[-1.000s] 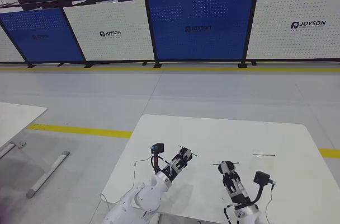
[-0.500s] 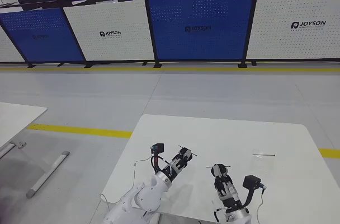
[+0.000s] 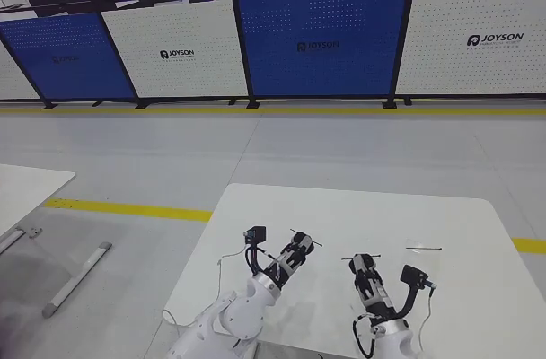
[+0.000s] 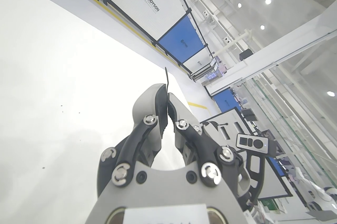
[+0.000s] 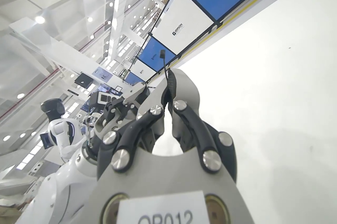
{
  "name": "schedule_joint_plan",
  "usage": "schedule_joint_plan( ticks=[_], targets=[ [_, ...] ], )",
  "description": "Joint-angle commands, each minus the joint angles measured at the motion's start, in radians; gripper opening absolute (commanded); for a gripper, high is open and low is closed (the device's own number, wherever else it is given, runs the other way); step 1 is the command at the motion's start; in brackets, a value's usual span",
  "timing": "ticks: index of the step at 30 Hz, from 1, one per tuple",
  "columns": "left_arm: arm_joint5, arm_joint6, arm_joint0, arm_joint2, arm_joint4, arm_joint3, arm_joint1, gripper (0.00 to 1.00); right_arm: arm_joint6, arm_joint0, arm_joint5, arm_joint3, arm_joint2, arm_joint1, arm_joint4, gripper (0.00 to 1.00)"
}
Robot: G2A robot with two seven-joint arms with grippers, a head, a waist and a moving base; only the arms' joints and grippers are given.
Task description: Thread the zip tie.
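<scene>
My left gripper (image 3: 302, 240) (image 4: 167, 90) hovers over the front part of the white table (image 3: 390, 211), shut on a thin black zip tie strip (image 4: 166, 77) whose pointed end sticks out past the fingertips. To its right my right gripper (image 3: 364, 262) (image 5: 169, 75) is shut on a black zip tie (image 5: 164, 62), and the tie's square head (image 5: 162, 53) pokes out beyond the tips. In the top view each strip (image 3: 305, 239) lies crosswise in its gripper. The two strips do not join. The grippers stand apart, not touching.
Another black zip tie (image 3: 424, 248) lies flat on the table to the right of my right gripper, near a faint clear sheet (image 3: 426, 260). A second white table (image 3: 22, 193) stands far left across the floor. Blue and white panels (image 3: 322, 45) line the back.
My right gripper shifted left and then back right with its zip tie held. My left gripper edged slightly right, still shut on its strip.
</scene>
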Motion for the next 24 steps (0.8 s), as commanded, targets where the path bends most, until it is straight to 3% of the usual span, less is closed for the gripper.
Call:
schedule_joint_plan(
  ticks=[1,14,17,21,24],
  targets=[
    [0.025,-0.009,-0.005,0.023,0.022,-0.001,-0.003,0.0,-0.009,-0.005,-0.008,0.005,0.013,-0.001,0.018,0.0],
    [0.021,-0.017,-0.006,0.04,0.051,-0.002,-0.005,0.0,-0.002,-0.004,-0.007,0.005,0.017,-0.001,0.026,0.0],
    [0.006,-0.024,-0.002,0.044,0.037,-0.012,-0.006,0.0,0.098,0.015,-0.007,0.004,0.056,0.002,0.095,0.0],
    [0.012,-0.021,-0.008,0.043,0.027,-0.012,-0.008,0.0,0.26,0.055,0.044,0.014,0.102,0.006,0.17,0.0],
    [0.012,-0.021,-0.008,0.043,0.027,-0.012,-0.008,0.0,0.259,0.059,0.046,0.016,0.107,0.006,0.166,0.0]
  ],
)
